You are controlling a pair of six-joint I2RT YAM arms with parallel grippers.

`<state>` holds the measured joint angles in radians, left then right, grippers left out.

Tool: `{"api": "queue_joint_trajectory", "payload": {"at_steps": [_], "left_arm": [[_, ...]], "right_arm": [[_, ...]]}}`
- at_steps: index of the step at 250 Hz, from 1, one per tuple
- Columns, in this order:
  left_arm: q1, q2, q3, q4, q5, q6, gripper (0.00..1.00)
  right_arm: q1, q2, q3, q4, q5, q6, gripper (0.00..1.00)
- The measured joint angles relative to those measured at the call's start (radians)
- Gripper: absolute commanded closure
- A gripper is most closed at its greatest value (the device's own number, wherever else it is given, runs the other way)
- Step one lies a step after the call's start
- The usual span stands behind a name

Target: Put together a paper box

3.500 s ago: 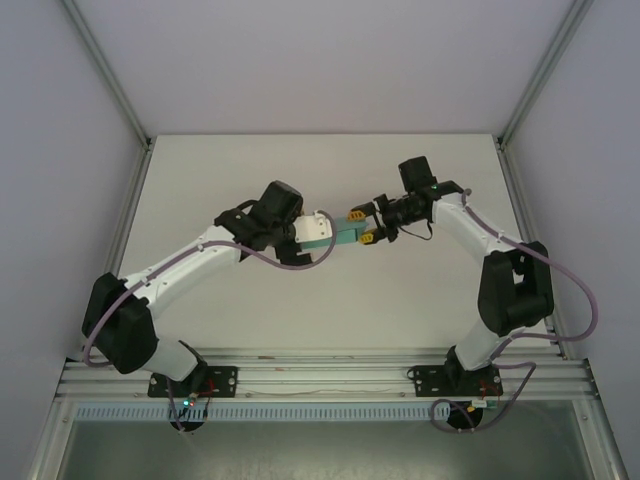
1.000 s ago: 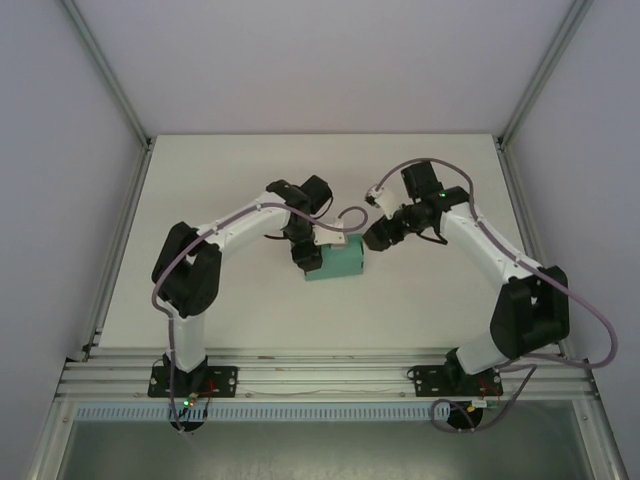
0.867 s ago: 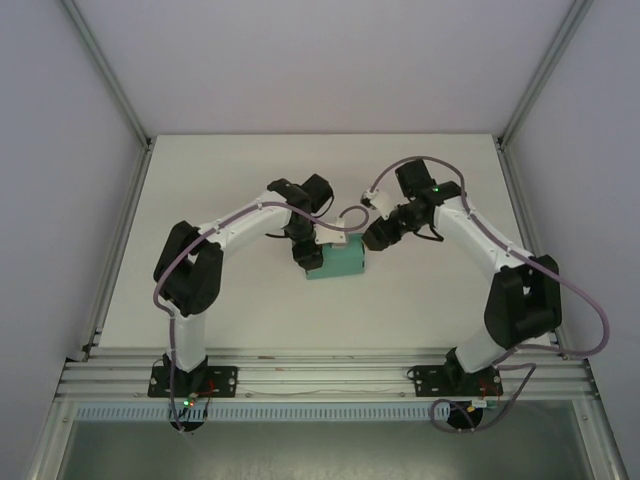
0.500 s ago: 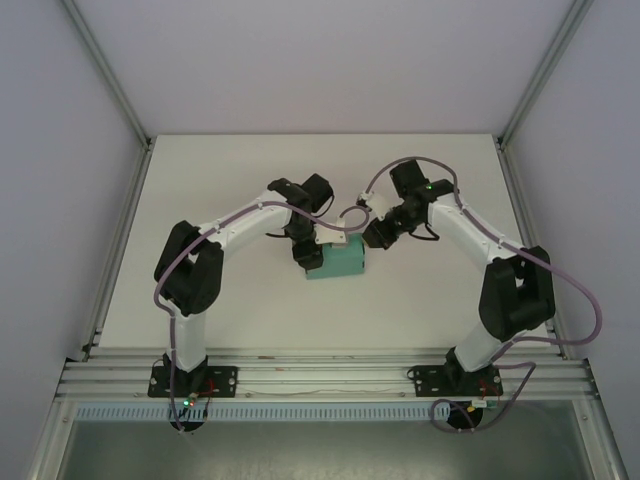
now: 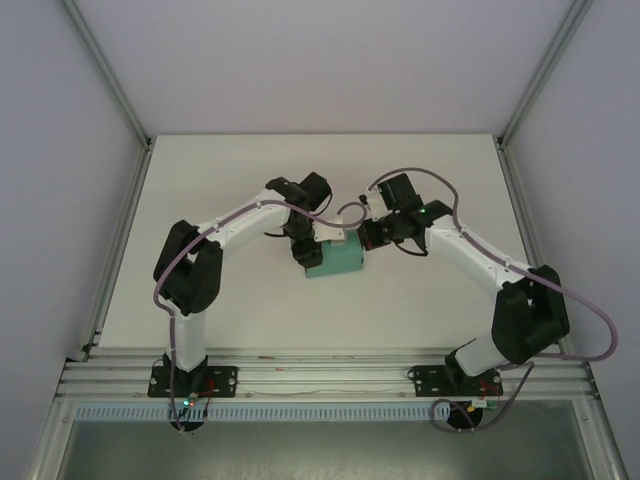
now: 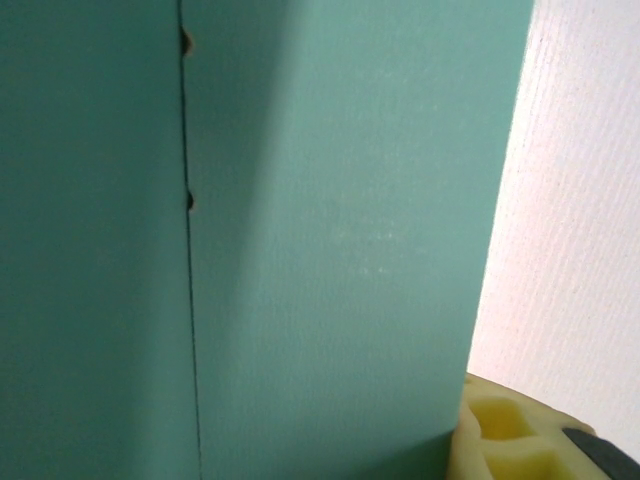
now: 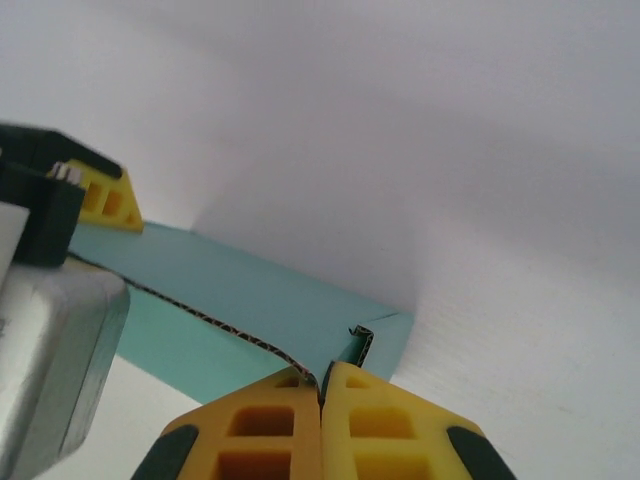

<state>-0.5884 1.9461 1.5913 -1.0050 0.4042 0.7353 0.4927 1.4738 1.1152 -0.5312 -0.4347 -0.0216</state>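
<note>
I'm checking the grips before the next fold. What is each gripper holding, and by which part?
The right gripper pinches the teal-green card paper box by a thin flap edge near its end. The left gripper grips it too.

table [image 5: 250, 310]: white | frame rail [image 5: 330, 372] (aluminium, seemingly) | walls [image 5: 330, 60]: pale

You have one teal paper box [image 5: 340, 261] on one tabletop [image 5: 250, 310]. You're running two arms, so count two end effectors: the left end effector [image 5: 308, 253] and the right end effector [image 7: 321, 385].
</note>
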Motion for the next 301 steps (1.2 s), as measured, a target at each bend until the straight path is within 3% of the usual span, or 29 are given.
{"api": "queue_joint_trajectory", "payload": {"at_steps": [51, 124, 169, 194, 222, 229, 301], "left_arm": [[0.0, -0.001, -0.003, 0.013, 0.0, -0.017, 0.6], [-0.002, -0.005, -0.012, 0.033, -0.001, -0.033, 0.58], [0.0, -0.005, -0.014, 0.048, -0.001, -0.054, 0.49], [0.0, -0.005, -0.015, 0.065, 0.003, -0.065, 0.39], [-0.001, -0.005, -0.015, 0.087, 0.008, -0.084, 0.13], [-0.001, -0.005, -0.015, 0.091, 0.009, -0.086, 0.0], [-0.001, -0.13, -0.093, 0.181, -0.063, -0.22, 0.0]], "right_arm": [[0.045, -0.043, -0.077, 0.1, 0.109, 0.127, 1.0], [0.068, -0.177, -0.368, 0.473, 0.177, 0.008, 1.0], [0.068, -0.194, -0.451, 0.614, 0.185, -0.003, 1.0], [0.076, -0.195, -0.483, 0.676, 0.204, -0.008, 1.0], [0.087, -0.194, -0.501, 0.712, 0.217, -0.01, 1.0], [0.091, -0.194, -0.5, 0.712, 0.221, -0.01, 1.0], [0.123, -0.188, -0.43, 0.583, 0.294, -0.001, 1.0]]}}
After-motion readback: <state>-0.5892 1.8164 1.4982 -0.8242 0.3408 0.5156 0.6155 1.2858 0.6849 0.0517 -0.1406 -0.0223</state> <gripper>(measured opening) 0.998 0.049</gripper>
